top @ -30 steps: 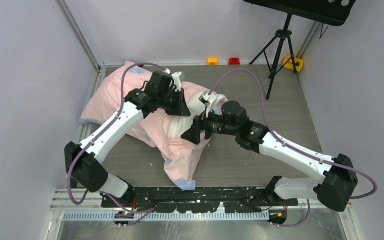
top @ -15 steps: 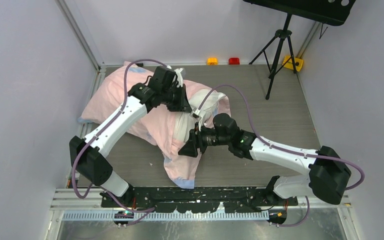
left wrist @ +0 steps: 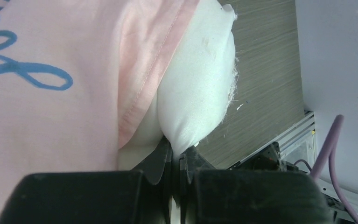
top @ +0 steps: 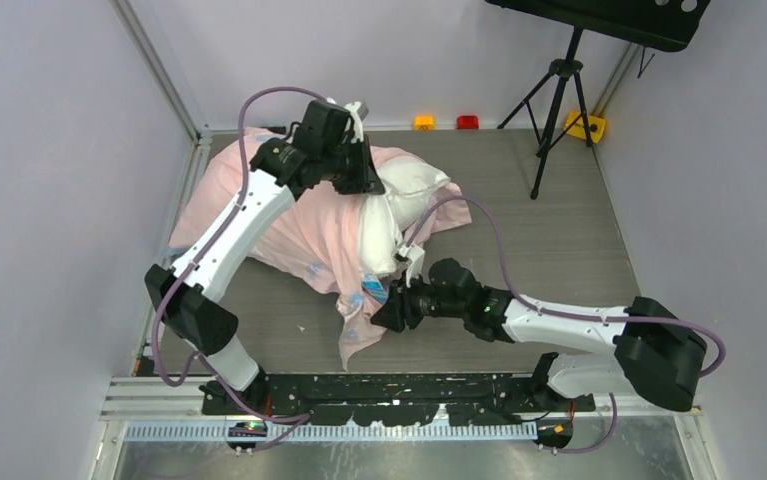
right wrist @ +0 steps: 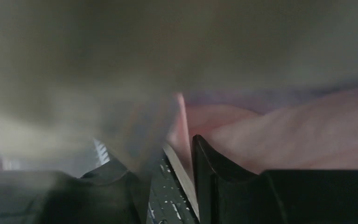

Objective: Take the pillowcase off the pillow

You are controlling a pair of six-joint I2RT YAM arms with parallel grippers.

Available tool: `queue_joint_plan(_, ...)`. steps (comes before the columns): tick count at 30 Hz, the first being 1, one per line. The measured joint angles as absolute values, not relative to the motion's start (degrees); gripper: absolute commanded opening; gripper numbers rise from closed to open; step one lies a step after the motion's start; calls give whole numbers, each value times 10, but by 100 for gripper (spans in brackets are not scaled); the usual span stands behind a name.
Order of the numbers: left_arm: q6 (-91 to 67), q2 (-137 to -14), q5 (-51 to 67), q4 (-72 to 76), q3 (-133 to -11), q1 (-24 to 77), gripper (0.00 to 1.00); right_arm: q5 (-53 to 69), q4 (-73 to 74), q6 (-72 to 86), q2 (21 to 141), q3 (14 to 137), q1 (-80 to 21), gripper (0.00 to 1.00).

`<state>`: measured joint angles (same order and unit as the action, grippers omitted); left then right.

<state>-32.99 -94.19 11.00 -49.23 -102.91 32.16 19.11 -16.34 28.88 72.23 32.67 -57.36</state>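
The white pillow (top: 411, 183) lies at the back left of the table, its right end bare. The pink pillowcase (top: 289, 225) with blue writing covers the rest and hangs toward the near edge. My left gripper (top: 363, 182) is shut on the pillow's white corner; the left wrist view shows the jaws (left wrist: 177, 153) pinching white fabric (left wrist: 195, 93) beside the pink hem (left wrist: 139, 79). My right gripper (top: 381, 308) is low at the pillowcase's near edge. In the blurred right wrist view whitish cloth hangs over the fingers, with pink cloth beyond them.
A black tripod (top: 557, 100) stands at the back right. Small yellow (top: 424, 122) and red (top: 468, 122) blocks sit by the back wall, with another yellow one (top: 585, 126) at the right. The black base rail (top: 459, 385) runs along the near edge. Walls close in on both sides.
My right gripper has moved toward the near edge. My left gripper has moved back with the pillow corner. More white pillow is bare.
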Motion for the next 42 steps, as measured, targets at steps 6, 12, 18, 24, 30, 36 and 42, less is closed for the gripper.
queue_joint_plan(6, -328, -939, 144, -517, -1057, 319, 0, 65, -179, 340, 666, 263, -568, 60)
queue_joint_plan(12, -327, -882, 178, -517, -1012, 312, 0, 54, -180, 411, 661, 246, -473, 79)
queue_joint_plan(18, -321, -775, 197, -526, -944, 306, 0, 93, -164, 460, 683, 245, -358, 84)
queue_joint_plan(24, -308, -729, 212, -547, -905, 306, 0, 99, -108, 457, 637, 261, -340, 87)
queue_joint_plan(30, -297, -728, 232, -552, -900, 306, 0, 82, -102, 434, 533, 277, -338, 89)
queue_joint_plan(36, -296, -724, 265, -551, -900, 306, 0, 26, -47, 406, 582, 376, -336, 79)
queue_joint_plan(42, -300, -702, 309, -544, -905, 303, 0, -21, -28, 407, 659, 429, -325, 72)
